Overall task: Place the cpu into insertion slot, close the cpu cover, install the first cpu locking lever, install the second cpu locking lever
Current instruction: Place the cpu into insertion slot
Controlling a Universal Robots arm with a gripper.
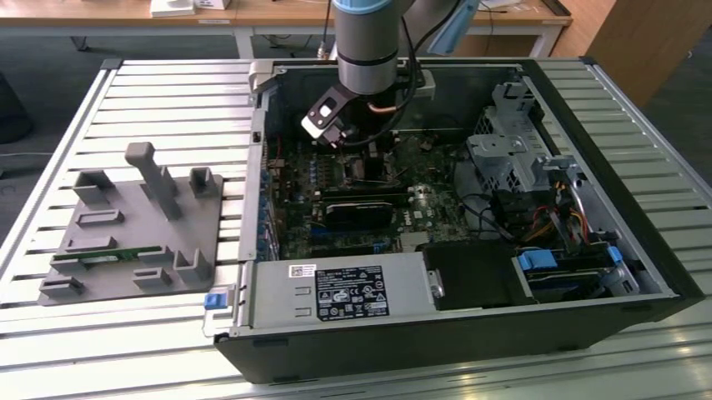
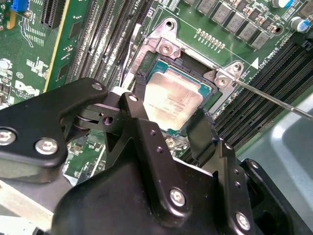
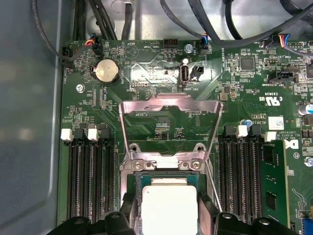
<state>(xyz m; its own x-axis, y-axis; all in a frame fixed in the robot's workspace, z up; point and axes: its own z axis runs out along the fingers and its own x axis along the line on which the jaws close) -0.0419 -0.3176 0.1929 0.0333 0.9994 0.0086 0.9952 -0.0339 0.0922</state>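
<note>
The cpu, a small silver-topped square, lies flat in the insertion slot on the green motherboard. My gripper straddles it, one black finger beside each opposite edge of the chip, open around it. The cpu cover, a thin silver frame, stands flipped open beyond the slot. A thin wire locking lever sticks out unlatched beside the slot. In the exterior view the arm reaches down into the open computer case.
Long black memory slots flank the socket on both sides. A black card lies across the board nearer the camera. Cables and a drive cage fill the exterior view's right. A grey fixture sits outside the case.
</note>
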